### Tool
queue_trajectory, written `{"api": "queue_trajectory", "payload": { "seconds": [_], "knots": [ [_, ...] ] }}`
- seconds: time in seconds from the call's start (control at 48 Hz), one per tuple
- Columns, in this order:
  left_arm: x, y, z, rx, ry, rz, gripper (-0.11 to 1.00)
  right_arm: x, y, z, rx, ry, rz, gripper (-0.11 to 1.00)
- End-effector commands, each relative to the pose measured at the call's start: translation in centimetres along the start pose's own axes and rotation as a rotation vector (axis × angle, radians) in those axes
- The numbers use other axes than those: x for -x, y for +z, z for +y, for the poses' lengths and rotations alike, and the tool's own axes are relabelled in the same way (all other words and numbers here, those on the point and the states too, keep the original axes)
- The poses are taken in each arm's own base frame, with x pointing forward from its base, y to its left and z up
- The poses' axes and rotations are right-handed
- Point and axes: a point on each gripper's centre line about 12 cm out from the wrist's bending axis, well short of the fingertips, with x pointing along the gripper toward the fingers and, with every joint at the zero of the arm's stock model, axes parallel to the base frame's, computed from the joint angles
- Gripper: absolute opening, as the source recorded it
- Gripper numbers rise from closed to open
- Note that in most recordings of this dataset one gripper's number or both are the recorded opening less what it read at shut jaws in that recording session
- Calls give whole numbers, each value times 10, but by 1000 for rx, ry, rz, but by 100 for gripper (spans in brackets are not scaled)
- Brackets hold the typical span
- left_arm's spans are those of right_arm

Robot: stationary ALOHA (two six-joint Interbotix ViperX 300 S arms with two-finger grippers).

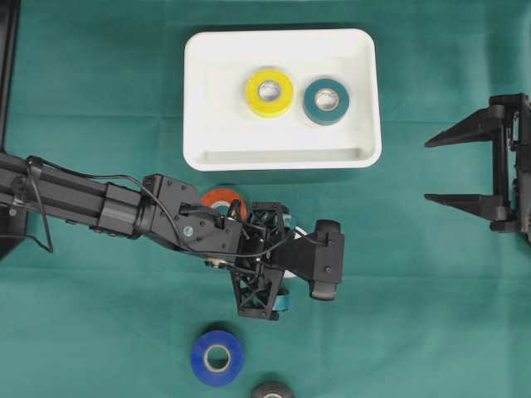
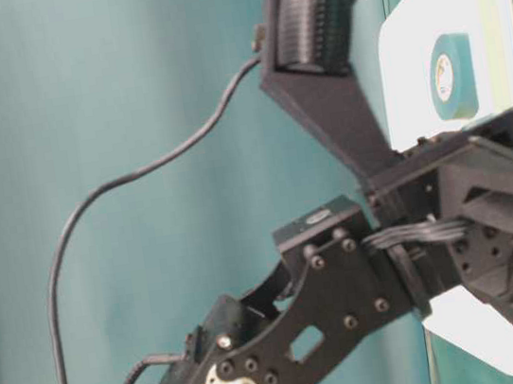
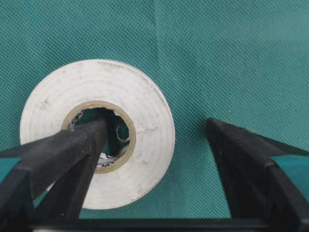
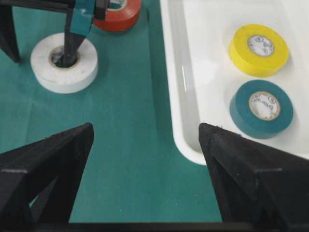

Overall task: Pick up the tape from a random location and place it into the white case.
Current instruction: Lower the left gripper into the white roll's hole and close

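Your left hand [image 3: 154, 159], spread wide, straddles the white tape [image 3: 96, 133]: one finger in its core, one outside.

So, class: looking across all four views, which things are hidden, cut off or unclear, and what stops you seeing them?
- White tape roll: partly hidden overhead, under the left gripper.
- Orange roll: overhead, partly covered by the left arm; cut off by the top edge in the right wrist view.
- Dark roll: overhead, cut by the bottom edge.
- White case: table-level view, the arm hides most of it; the yellow roll is unseen there.
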Motion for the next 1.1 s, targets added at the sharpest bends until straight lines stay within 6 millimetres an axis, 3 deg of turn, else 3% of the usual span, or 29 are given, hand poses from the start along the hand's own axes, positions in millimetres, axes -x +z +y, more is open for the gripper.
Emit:
{"api": "queue_trajectory", "payload": {
  "seconds": [0.0,0.271,0.375,0.437,0.624,1.082],
  "knots": [
    [5,5,-1,-1,-1,-20,91,0,7,0,1,2,-21,87],
    [2,0,-1,-1,-1,-12,90,-1,8,0,1,4,-25,87],
    [3,1,-2,-4,-3,-17,85,-2,7,0,0,3,-23,87],
    [4,2,-2,-4,-3,-20,75,-2,8,0,0,4,-25,87],
    [5,1,-2,-10,-2,-12,26,-4,6,0,1,3,-14,87],
    [11,4,-3,-10,-3,-14,25,-4,6,1,1,6,-20,87]
  ]
}}
